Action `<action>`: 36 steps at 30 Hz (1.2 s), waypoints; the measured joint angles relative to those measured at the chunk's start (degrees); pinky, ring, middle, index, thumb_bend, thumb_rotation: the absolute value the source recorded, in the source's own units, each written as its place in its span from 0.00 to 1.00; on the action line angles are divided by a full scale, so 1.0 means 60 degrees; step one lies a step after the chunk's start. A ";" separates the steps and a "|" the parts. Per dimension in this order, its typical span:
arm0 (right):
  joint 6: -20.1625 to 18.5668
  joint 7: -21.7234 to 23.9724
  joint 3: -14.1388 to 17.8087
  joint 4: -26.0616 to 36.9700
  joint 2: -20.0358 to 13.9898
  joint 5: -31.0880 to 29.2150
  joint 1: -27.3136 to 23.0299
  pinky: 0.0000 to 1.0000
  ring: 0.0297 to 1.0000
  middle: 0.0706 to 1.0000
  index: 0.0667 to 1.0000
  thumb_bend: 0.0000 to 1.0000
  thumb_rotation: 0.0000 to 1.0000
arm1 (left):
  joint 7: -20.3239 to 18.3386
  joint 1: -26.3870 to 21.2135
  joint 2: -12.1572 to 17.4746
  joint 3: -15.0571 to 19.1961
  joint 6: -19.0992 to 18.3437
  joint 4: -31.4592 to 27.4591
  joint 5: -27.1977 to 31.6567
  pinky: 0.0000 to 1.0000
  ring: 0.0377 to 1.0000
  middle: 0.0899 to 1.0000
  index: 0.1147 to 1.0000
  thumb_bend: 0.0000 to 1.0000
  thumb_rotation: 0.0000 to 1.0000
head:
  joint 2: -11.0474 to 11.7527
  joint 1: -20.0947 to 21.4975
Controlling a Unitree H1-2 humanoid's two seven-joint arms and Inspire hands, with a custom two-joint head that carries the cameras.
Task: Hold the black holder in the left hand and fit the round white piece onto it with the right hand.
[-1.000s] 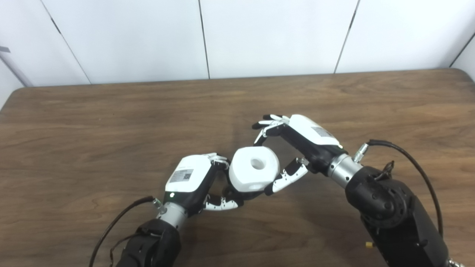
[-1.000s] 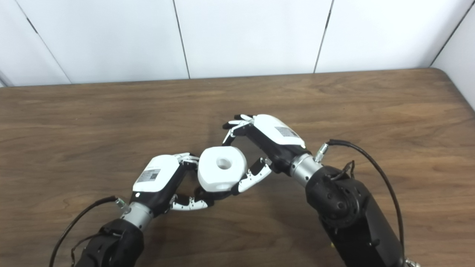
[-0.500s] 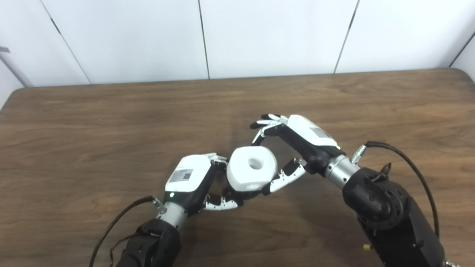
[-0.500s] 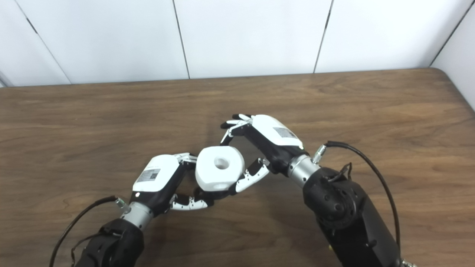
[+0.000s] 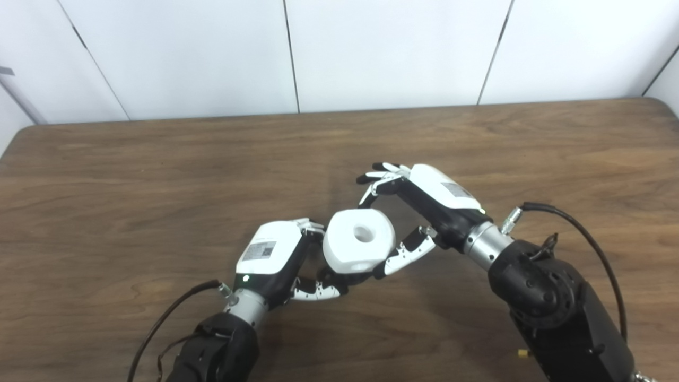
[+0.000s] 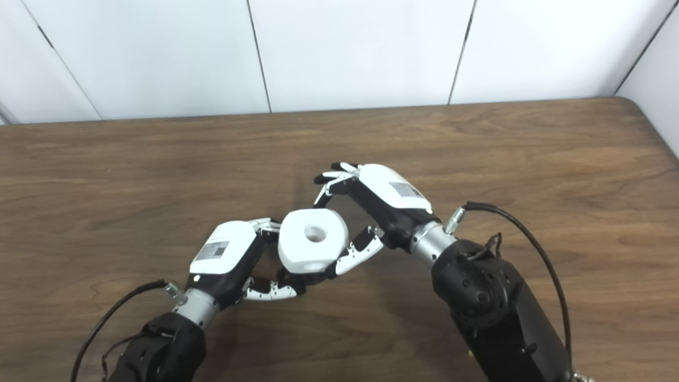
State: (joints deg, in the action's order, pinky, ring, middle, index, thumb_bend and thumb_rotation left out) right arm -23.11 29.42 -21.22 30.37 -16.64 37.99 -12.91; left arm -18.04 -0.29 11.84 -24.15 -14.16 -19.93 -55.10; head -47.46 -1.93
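Right hand (image 5: 424,204) has eased a touch to the left over the last second, carrying the round white piece (image 5: 359,241) with it; the shift is small, and the camera has not moved, since the table (image 5: 132,175) and the wall panels (image 5: 387,53) sit where they did. Its grip is loose and wide: the thumb lies against the near right side of the white piece, while its fingers (image 5: 377,176) are spread above and beyond the piece, seemingly just clear of it. I read that as cradling more than clamping, so whether it truly grips the piece I cannot tell.

Left hand (image 5: 276,254) sits immediately left of the white piece, curled closed, its thumb reaching under the piece's near edge. The black holder (image 5: 333,276) is almost wholly hidden beneath the white piece; only a dark sliver shows below it, between the two thumbs, so I judge the left hand is wrapped on it without seeing it plainly.

White piece faces up with its centre hole showing, resting against the left hand's fingers and raised off the table. That small leftward nudge suggests the piece is being pressed toward the holder; whether it is fully seated cannot be seen from either view
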 measured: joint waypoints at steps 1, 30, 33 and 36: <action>0.0000 0.0002 -0.0002 0.0001 -0.0002 0.0001 0.0000 1.00 0.97 0.85 0.45 0.52 0.15 | 0.0000 -0.0002 0.0000 0.0000 -0.0001 0.0000 0.0000 0.84 0.86 0.75 0.42 0.52 0.05 | -0.0015 0.0000; -0.0017 0.0324 -0.0095 0.0183 -0.0065 0.0036 -0.0008 1.00 0.97 0.85 0.45 0.52 0.15 | 0.0004 -0.0035 0.0001 0.0001 0.0009 0.0001 0.0000 0.83 0.85 0.75 0.42 0.52 0.05 | -0.0088 0.0029; -0.0014 0.0329 -0.0096 0.0191 -0.0065 0.0034 -0.0007 1.00 0.97 0.85 0.45 0.52 0.15 | 0.0004 -0.0039 0.0002 -0.0001 0.0010 0.0002 -0.0001 0.83 0.85 0.74 0.42 0.52 0.05 | -0.0088 0.0029; -0.0011 0.0350 -0.0120 0.0210 -0.0062 0.0029 -0.0007 1.00 0.97 0.85 0.45 0.52 0.15 | 0.0004 -0.0038 0.0002 -0.0004 0.0012 0.0002 -0.0002 0.83 0.85 0.74 0.42 0.52 0.05 | -0.0088 0.0029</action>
State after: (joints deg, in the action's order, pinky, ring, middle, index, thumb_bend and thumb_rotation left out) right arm -23.18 31.52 -21.94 31.63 -17.01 38.16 -12.95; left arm -18.02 -0.52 11.85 -24.18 -14.09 -19.91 -55.11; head -47.99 -1.76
